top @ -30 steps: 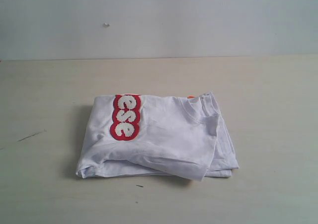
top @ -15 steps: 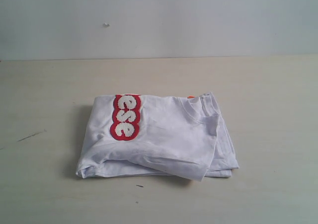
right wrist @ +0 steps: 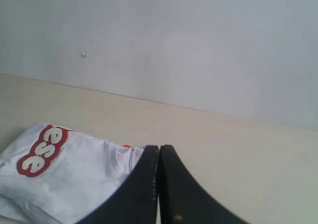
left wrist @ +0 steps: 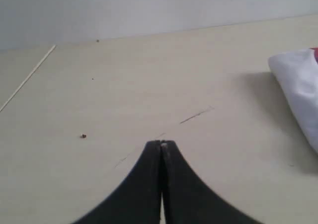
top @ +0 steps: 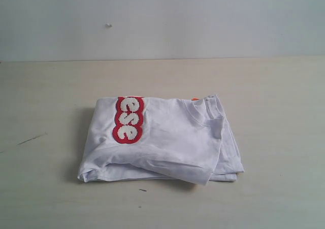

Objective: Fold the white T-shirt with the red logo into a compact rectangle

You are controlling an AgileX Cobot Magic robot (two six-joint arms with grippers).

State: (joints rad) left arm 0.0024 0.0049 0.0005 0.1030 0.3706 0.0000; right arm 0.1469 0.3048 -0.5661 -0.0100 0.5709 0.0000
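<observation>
The white T-shirt (top: 167, 140) lies folded into a compact, slightly rumpled rectangle in the middle of the table. Part of the red logo (top: 128, 119) shows on its top layer near the left side, and the ribbed collar and a bit of orange tag (top: 195, 99) show at the back right. Neither arm appears in the exterior view. My left gripper (left wrist: 161, 143) is shut and empty above bare table, with a corner of the T-shirt (left wrist: 300, 82) off to one side. My right gripper (right wrist: 159, 147) is shut and empty, apart from the T-shirt (right wrist: 69, 177) and its logo (right wrist: 42, 150).
The pale wooden table (top: 274, 87) ends at a plain wall (top: 203, 21) behind. A thin dark scratch (top: 30, 138) marks the table left of the shirt, and a small dark speck (left wrist: 83, 135) lies on the table in the left wrist view.
</observation>
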